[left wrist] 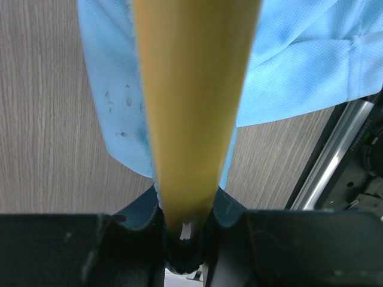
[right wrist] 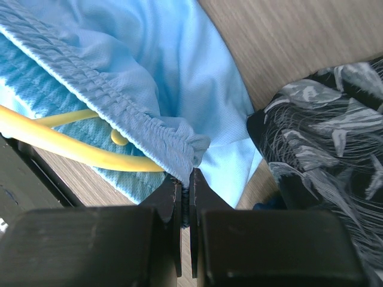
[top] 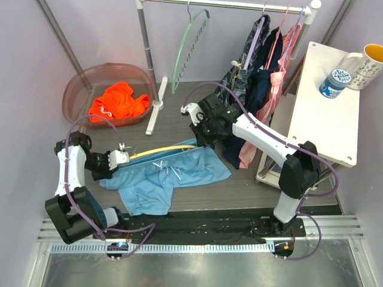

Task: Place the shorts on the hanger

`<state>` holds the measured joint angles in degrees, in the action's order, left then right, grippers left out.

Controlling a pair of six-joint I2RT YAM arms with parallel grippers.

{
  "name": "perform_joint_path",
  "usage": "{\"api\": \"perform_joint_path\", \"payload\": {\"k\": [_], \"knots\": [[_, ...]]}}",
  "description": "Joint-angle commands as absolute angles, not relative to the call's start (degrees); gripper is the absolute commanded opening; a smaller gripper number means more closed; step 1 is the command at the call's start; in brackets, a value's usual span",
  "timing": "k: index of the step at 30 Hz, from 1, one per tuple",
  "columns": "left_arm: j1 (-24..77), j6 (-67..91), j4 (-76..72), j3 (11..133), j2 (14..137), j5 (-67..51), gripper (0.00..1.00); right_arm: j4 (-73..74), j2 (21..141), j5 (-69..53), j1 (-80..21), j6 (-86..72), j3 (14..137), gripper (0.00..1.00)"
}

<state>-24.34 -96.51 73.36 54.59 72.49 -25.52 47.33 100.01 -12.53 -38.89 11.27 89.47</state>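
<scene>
Grey wood-grain desk (top: 257, 182), lilac walls on three sides. Left claw (left wrist: 185, 230): clenched on one end of the yellow hanger (left wrist: 191, 107), whose bar runs away from it over blue cloth. Right claw (right wrist: 185, 191): pinched tight on the gathered elastic waistband of the light blue shorts (right wrist: 149, 72), holding that edge raised. Hanger: low between the two claws, its arch passing beneath the raised waistband. Shorts: spread on the desk between the arms, with the white drawstring (top: 166, 169) loose on top. Dark patterned clothes (top: 242, 75): just beside the right claw, hung from the rail (top: 233, 5) at the back. Pale green hanger (top: 188, 51): on the same rail, further left. Reddish basin (top: 81, 84): back left, holding an orange garment (top: 116, 101). White side table (top: 326, 119): at the right, carrying a bottle (top: 336, 81) and a mug (top: 370, 63).
</scene>
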Motion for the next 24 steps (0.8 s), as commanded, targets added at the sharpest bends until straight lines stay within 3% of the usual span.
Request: {"api": "perform_joint_path", "payload": {"k": [1,11,15,20,22,24], "knots": [[-25.1,-97.8,68.4,54.8,71.5,-4.6,0.00,54.8,97.9,0.7,-34.4,15.3,94.6,0.01],[-24.0,-96.6,69.7,55.7,73.6,-2.0,0.00,54.2,98.6,1.1,-37.1,15.4,97.1,0.01],[-19.3,-91.1,70.7,57.8,75.1,-1.7,0.00,53.4,99.0,2.2,-41.6,16.5,98.7,0.01],[-16.6,-85.3,73.8,63.3,75.7,-9.6,0.00,54.7,101.1,-1.2,-45.3,16.3,102.0,0.02],[-16.6,-84.6,75.0,64.9,75.6,-13.7,0.00,55.7,101.8,-3.1,-45.5,16.0,102.7,0.11],[-16.6,-85.1,76.8,66.3,74.8,-16.9,0.00,56.9,102.4,-5.8,-45.4,16.8,103.1,0.33]]}}
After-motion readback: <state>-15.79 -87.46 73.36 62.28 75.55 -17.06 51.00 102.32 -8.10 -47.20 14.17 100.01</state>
